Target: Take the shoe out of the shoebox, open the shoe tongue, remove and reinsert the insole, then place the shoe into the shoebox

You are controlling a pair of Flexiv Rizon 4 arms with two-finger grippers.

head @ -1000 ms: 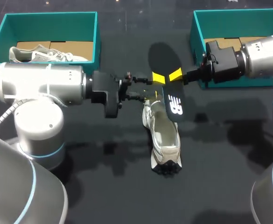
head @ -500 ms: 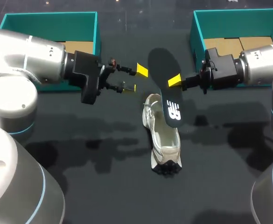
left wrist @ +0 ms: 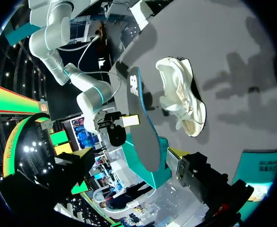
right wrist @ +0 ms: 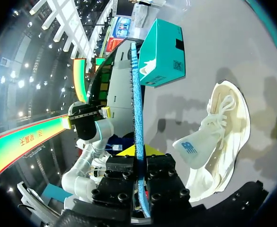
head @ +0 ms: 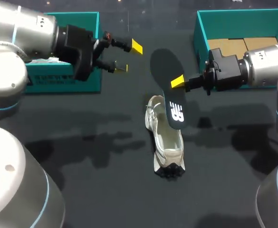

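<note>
The right gripper (head: pixel 177 82) is clenched on the insole (head: pixel 168 97), pinching it near mid-length. In the right wrist view the insole (right wrist: pixel 137 113) stands edge-on between the fingers and runs out well ahead of them. Its printed end hangs just below and ahead of this gripper, over the mouth of the shoe (head: pixel 166 145). The shoe lies on the worktop (head: pixel 81 180) under the gripper, outside both boxes.

The left gripper (head: pixel 128 58) is released and empty, its fingers spread. It hovers well apart from the shoe, just beside the near corner of the left shoebox (head: pixel 89 81). From its wrist camera the shoe (left wrist: pixel 182 94) and the held insole (left wrist: pixel 140 130) sit far ahead of its fingers.

By my reading, the insole is out of the shoe, so the removal is done and reinsertion comes next. That calls for the right gripper to tilt the insole and feed one end down into the opening. The shoe is free on the worktop and may slide, so the left gripper probably needs to steady it or hold the tongue back. Boxing the shoe is not yet done.
</note>
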